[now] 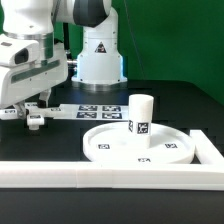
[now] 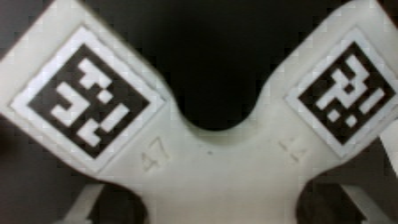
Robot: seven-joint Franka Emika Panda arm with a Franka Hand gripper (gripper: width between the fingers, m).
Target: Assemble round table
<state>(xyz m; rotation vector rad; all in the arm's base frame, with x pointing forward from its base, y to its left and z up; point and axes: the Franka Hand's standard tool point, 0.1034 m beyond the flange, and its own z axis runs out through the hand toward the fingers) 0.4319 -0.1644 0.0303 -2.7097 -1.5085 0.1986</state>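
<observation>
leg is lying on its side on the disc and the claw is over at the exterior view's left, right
Not quite. The leg stands upright on the disc, not on its side, as the exterior view shows. The claw is indeed at that view's left.

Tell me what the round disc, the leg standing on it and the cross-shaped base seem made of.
Round disc: probably hard plastic, even matte white, moulded raised rim.
Leg: same smooth white, likely plastic, no grain visible.
Cross-shaped base: white with rounded edges, seemingly plastic, though the wrist view is blurred.
Tags: look like printed stickers.
</observation>
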